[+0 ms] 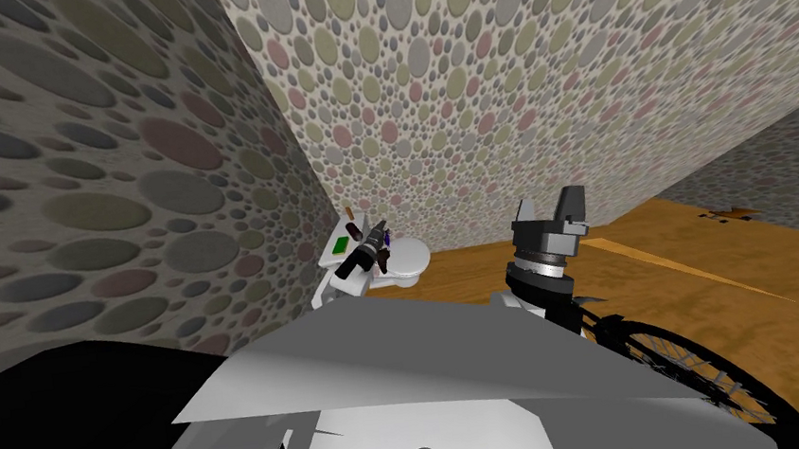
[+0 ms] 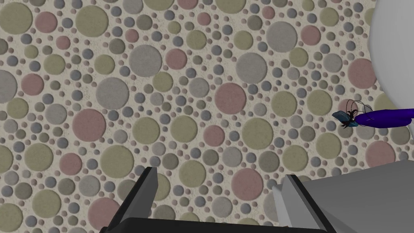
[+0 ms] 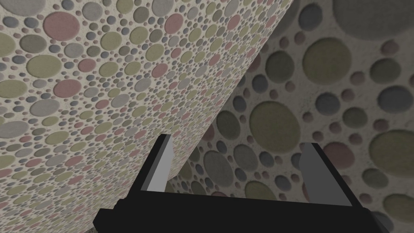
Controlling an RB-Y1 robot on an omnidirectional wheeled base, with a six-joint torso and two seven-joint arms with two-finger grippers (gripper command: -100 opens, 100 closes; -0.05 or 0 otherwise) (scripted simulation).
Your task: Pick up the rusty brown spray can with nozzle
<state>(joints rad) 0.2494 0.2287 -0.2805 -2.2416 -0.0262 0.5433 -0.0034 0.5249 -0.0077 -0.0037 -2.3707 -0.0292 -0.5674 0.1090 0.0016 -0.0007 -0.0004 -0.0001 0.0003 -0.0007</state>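
Note:
A small brown can-like thing (image 1: 349,211) stands upright at the far end of a white toilet's tank top (image 1: 332,254), against the dotted wall. My left gripper (image 1: 377,231) reaches over the tank just right of it. In the left wrist view the left gripper (image 2: 218,190) is open with nothing between its fingers, facing the dotted wall. My right gripper (image 1: 548,208) is raised over the wooden floor, apart from the toilet. In the right wrist view the right gripper (image 3: 240,166) also stands open and holds nothing.
A green item (image 1: 340,241) lies on the tank top. A purple object with a dark tip (image 2: 384,117) lies beside my left gripper, near the white toilet bowl (image 1: 407,259). Two dotted walls meet behind the toilet. A bicycle wheel (image 1: 692,372) is at my right.

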